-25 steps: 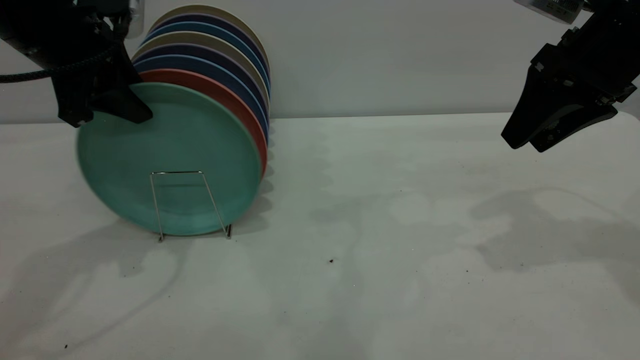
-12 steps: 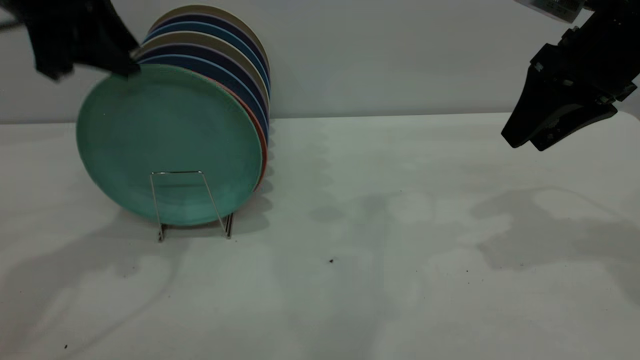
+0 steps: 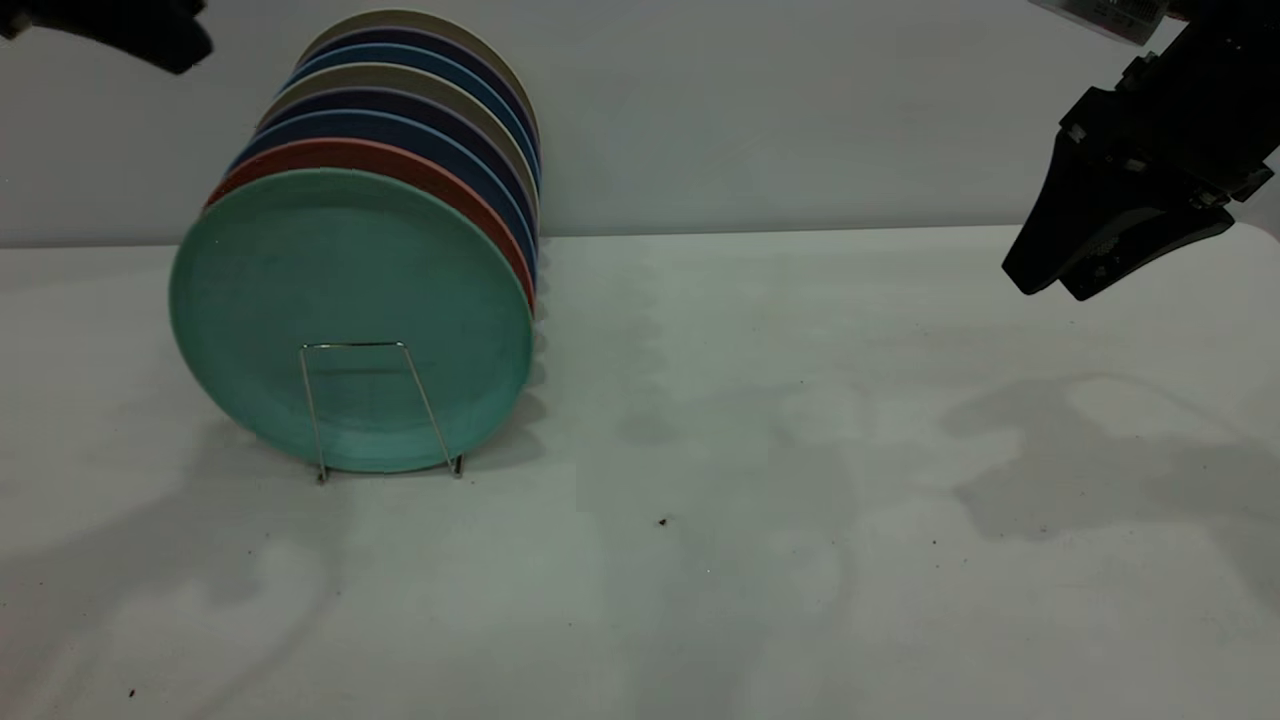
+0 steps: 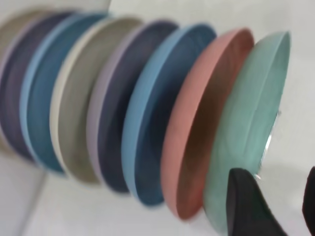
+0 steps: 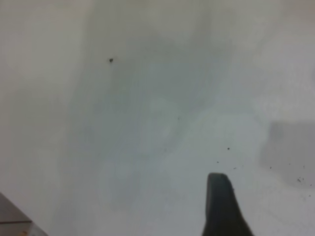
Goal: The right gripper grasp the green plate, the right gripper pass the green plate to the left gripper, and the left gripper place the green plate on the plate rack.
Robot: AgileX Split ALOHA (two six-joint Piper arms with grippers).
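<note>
Green plate (image 3: 350, 310) stands on edge in the plate rack (image 3: 380, 410), frontmost of the stack, touching the salmon-pink plate (image 3: 440, 185) behind. Left gripper (image 3: 150, 30) is up at 11 o'clock from the plate, clear of it, fingers parted, empty. Right gripper (image 3: 1050, 275) hangs far off at 3 o'clock over the table (image 3: 800, 500); its jaws are part open.

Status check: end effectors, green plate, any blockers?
Left end effector open, up above the rack's left end, holding nothing. Right end effector idle at far right. Green plate upright in front slot of rack, against pink plate. No blockers.
</note>
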